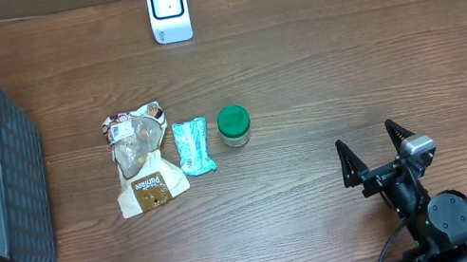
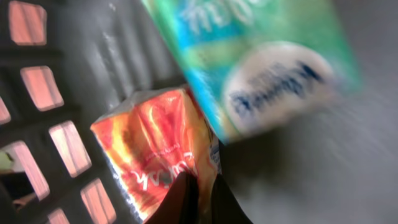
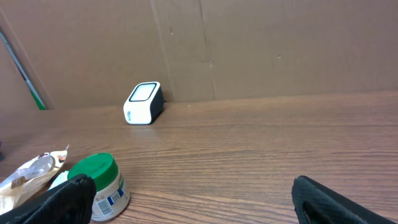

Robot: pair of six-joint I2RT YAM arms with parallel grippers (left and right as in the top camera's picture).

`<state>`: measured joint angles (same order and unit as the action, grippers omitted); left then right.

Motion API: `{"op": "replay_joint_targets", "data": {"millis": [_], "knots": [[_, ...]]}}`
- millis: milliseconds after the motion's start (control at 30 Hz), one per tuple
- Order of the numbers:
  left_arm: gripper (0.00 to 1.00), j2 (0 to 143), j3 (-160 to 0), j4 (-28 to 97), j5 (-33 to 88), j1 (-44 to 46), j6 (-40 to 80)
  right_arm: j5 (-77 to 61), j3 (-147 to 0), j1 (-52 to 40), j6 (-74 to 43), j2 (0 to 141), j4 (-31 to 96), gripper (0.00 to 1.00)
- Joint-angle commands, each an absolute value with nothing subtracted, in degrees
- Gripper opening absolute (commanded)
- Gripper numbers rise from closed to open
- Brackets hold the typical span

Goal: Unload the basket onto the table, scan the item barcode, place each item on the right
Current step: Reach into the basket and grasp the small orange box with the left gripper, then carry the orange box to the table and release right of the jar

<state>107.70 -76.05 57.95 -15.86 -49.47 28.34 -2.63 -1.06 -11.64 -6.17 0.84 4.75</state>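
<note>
The orange packet [image 2: 155, 149] lies inside the basket [image 2: 37, 93], next to a green-and-blue pack [image 2: 261, 62]. The left pincer [image 2: 198, 190] is clenched on its lower edge, so I judge this to be the pick-up step. Next it needs lifting out and carrying to the scanner [image 1: 169, 9] across the worktop [image 1: 345, 53], barcode toward the window. The right pincer [image 1: 367, 141] hangs released.

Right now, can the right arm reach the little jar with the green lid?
Probably yes. The right tool is open, and only bare table lies between it and the green-lidded jar. The teal packet sits on the jar's far side, out of the way.
</note>
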Motion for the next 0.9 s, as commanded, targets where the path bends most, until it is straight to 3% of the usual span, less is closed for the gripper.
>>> {"op": "replay_joint_targets", "data": {"millis": [0, 267, 433, 633, 867], "knots": [[0.04, 105.8, -83.8, 60.5, -8.2, -48.4, 27.5, -2.7, -0.4, -11.5, -5.9, 0.2, 4.6, 1.00], [0.04, 93.8, -99.2, 64.7, 6.6, -42.5, 25.7, -2.7, -0.4, -11.5, -5.9, 0.2, 4.6, 1.00], [0.04, 83.1, -102.6, 63.0, 10.0, -32.7, 25.7, -2.7, -0.4, -11.5, -5.9, 0.2, 4.6, 1.00], [0.04, 76.9, -102.6, 63.0, 7.3, -12.3, 25.7, -2.7, -0.4, -11.5, -5.9, 0.2, 4.6, 1.00], [0.04, 82.4, -101.4, 63.1, -3.8, 14.5, 28.8, -2.7, -0.4, -11.5, -5.9, 0.2, 4.6, 1.00]]}}
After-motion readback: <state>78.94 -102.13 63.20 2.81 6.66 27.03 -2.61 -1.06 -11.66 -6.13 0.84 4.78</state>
